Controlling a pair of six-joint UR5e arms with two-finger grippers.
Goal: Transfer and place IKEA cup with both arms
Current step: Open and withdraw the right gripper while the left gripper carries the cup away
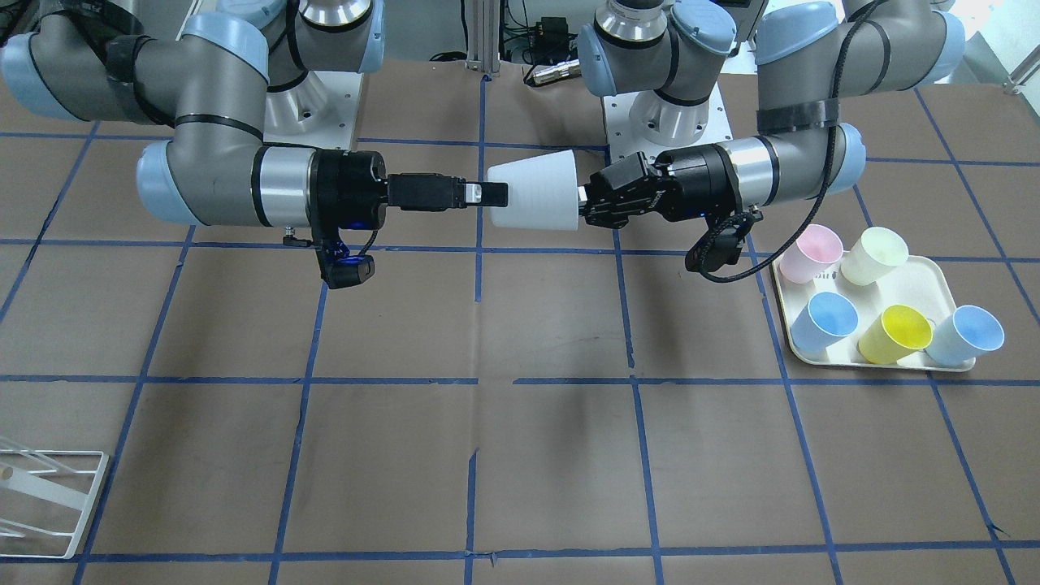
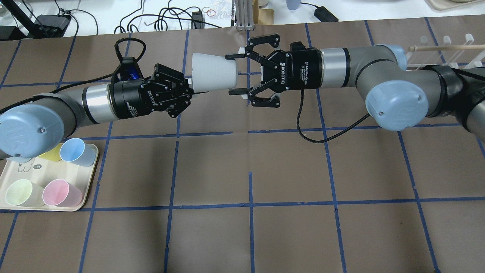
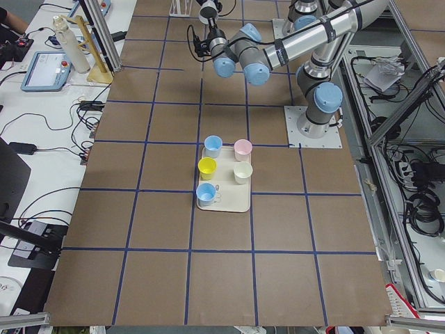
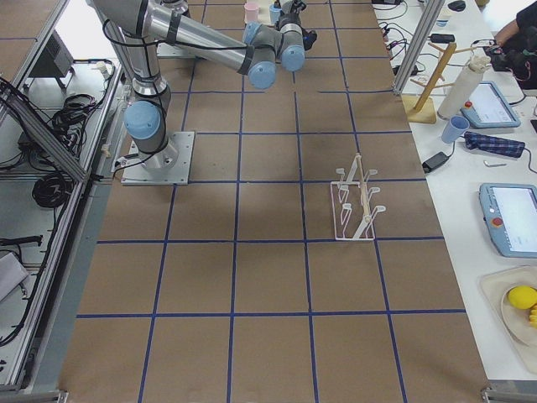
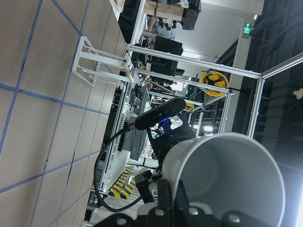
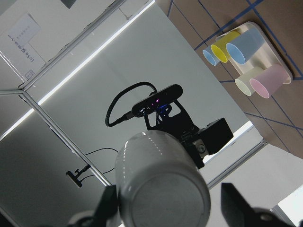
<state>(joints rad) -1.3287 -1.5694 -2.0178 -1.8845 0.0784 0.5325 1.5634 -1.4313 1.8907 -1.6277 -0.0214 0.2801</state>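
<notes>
IKEA cup (image 2: 214,74): lying sideways in mid-air above the counter (image 2: 288,163). Left claw (image 2: 190,85) is pinching its rim. Right claw (image 2: 233,74) is standing apart, straddling the base. Handover advice: right should be backing away from the base while left is keeping hold.

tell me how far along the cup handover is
Done: the left gripper holds the cup by its rim, in mid-air. In hand: the right gripper is open, fingers either side of the cup's base. Left: right backs away, left keeps hold, cup gets placed.
</notes>
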